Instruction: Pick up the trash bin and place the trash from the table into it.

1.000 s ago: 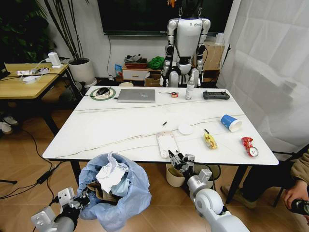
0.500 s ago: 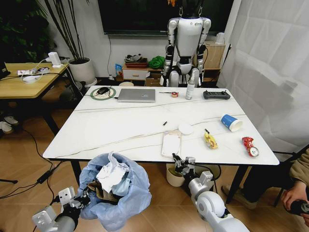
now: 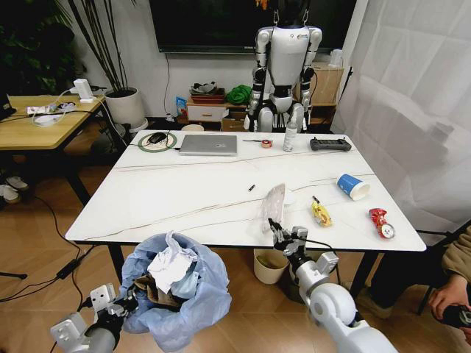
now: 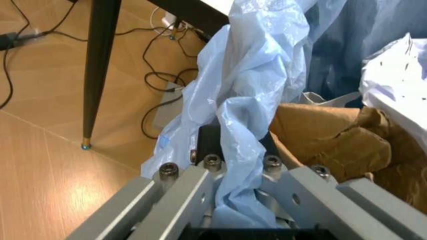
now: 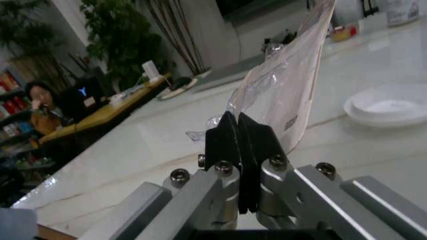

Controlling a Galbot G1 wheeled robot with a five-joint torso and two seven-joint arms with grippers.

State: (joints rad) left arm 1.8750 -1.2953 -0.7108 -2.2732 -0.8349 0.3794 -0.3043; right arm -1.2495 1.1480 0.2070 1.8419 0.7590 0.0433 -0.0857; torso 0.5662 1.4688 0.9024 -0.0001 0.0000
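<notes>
I see my right gripper at the near edge of the bench, jaws closed flat on the lower edge of the clear plastic tray, which stands tilted up off the marble beside a white lid; open top lies to its left. The yellow wrapper, blue paper cup and red can lie apart toward the right edge. Below the near edge, my left gripper has its jaws clamped on the trash bin liner, tissues and cardboard inside.

We see the clear plastic tray tilted up at the table front edge; blue-lined trash bin below holds tissues.
</notes>
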